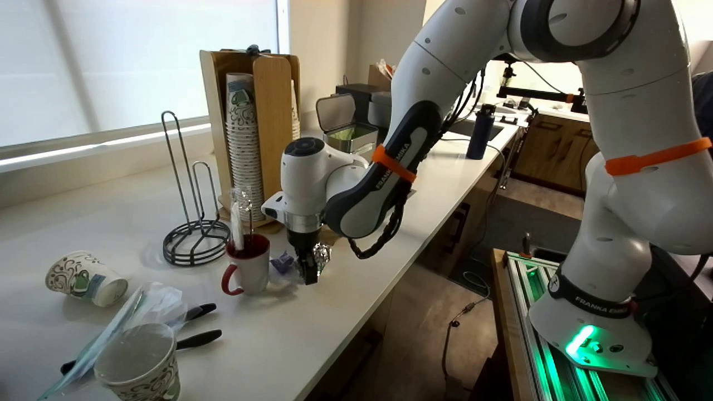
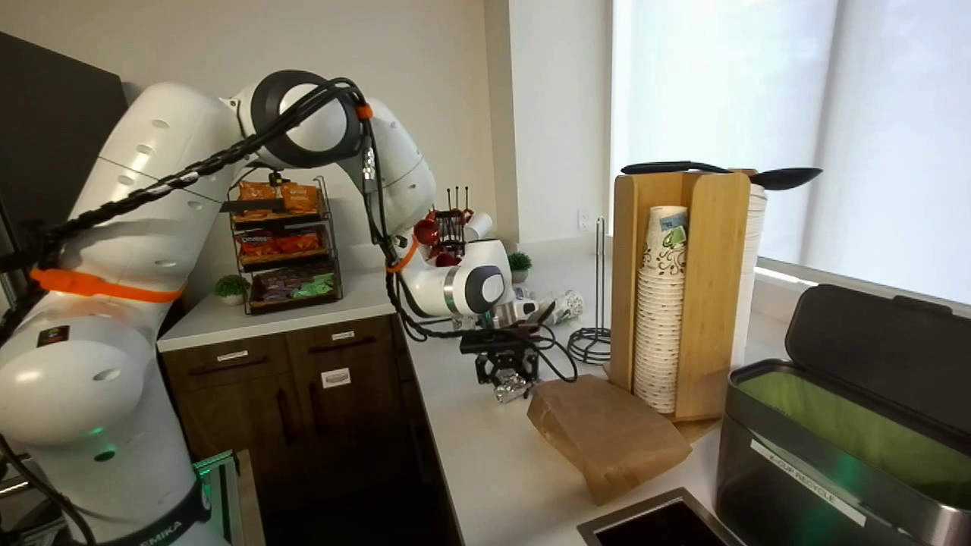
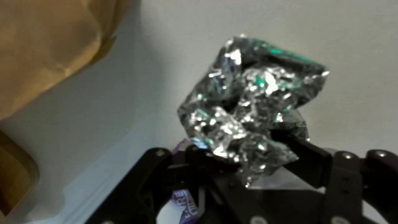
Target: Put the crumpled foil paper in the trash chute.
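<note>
The crumpled foil paper (image 3: 248,102) is a shiny silver wad. It sits between the two black fingers of my gripper (image 3: 245,147) in the wrist view, and most of it sticks out past the fingertips. The foil also shows at the gripper in both exterior views (image 1: 322,256) (image 2: 510,387). My gripper (image 1: 309,273) is closing on the foil, low over the white counter; I cannot tell the exact height. It also shows in an exterior view (image 2: 507,375). A dark opening with a metal rim (image 2: 631,509), likely the trash chute, is set into the counter at the bottom of that view.
A brown paper bag (image 2: 607,432) lies between my gripper and the opening. A wooden cup holder (image 2: 705,303) and an open K-cup bin (image 2: 796,462) stand nearby. A mug (image 1: 253,270), a purple wrapper (image 1: 283,262) and a wire stand (image 1: 196,245) are near the gripper.
</note>
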